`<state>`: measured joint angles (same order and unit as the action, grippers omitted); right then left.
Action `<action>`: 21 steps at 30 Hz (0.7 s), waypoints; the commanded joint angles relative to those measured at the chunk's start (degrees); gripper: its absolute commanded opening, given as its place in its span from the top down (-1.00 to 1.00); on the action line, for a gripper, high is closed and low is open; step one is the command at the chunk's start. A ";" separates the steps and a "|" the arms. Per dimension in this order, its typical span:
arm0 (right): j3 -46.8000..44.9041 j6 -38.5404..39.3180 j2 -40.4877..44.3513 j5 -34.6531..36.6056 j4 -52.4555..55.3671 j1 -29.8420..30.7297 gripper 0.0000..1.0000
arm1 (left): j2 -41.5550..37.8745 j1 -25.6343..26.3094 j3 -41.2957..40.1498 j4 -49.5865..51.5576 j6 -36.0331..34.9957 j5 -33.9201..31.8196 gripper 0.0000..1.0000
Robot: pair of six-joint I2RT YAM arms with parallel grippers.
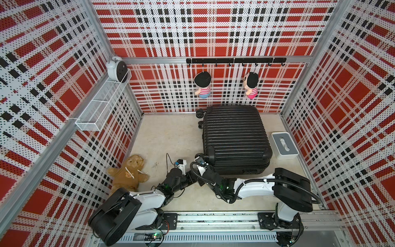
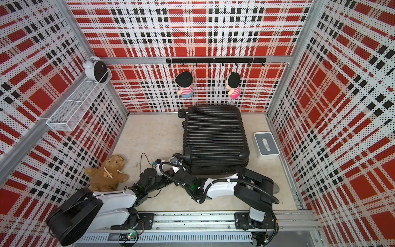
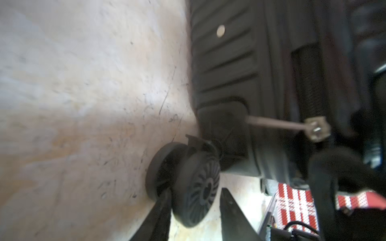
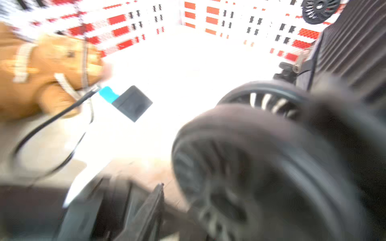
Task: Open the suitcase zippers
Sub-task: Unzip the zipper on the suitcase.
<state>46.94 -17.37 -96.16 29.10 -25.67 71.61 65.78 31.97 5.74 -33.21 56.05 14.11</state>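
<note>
The black suitcase is laid flat and shut on the floor, at about 1 o'clock from the floor's centre in both top views, with its wheels turned to 9 o'clock. The zipper track is seen along the seam of its near side. Both grippers are found at its 7 o'clock corner. In the left wrist view the left gripper is shown with jaws apart and a caster wheel between them. A metal pull tab is seen just beyond. The jaws of the right gripper are apart too, though its wrist view is blurred.
</note>
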 commanded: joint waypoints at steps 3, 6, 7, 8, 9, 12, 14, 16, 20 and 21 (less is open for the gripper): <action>-5.20 -4.54 10.67 -11.65 -1.75 0.74 -1.00 | -14.08 -3.82 5.82 23.42 -5.23 -2.28 -0.03; -7.78 -6.90 17.08 -13.08 0.28 0.81 -0.99 | -22.04 -5.18 10.52 33.55 -6.72 -5.19 -0.25; -8.51 -7.30 19.50 -13.69 1.18 0.81 -0.99 | -23.97 -5.36 12.38 36.66 -7.13 -6.01 -0.32; -9.07 -7.82 21.63 -14.13 2.19 0.80 -0.99 | -25.34 -5.59 14.12 39.17 -7.43 -6.73 -0.38; -9.36 -8.64 24.16 -14.38 3.99 0.81 -0.99 | -26.63 -5.51 15.86 41.44 -7.53 -7.27 -0.42; -9.66 -10.41 31.38 -14.33 10.40 0.81 -0.99 | -29.92 -5.05 20.10 46.17 -6.99 -8.21 -0.54; -9.76 -11.65 36.13 -13.19 15.20 0.81 -0.99 | -31.83 -4.26 22.40 48.67 -6.45 -9.50 -0.62; -9.81 -13.10 41.05 -10.80 20.86 0.73 -0.99 | -33.65 -2.66 25.11 51.62 -6.10 -11.47 -0.68; -9.48 -18.03 48.83 -4.35 32.76 0.55 -0.99 | -36.54 1.17 28.87 55.80 -4.79 -15.44 -0.97; -9.25 -19.42 50.49 -1.91 36.04 0.54 -0.99 | -37.27 2.32 29.51 56.68 -4.21 -16.59 -0.96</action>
<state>37.60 -31.70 -48.45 20.93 -2.50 72.25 30.28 32.25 33.17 17.26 51.16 1.91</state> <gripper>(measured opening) 0.995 0.981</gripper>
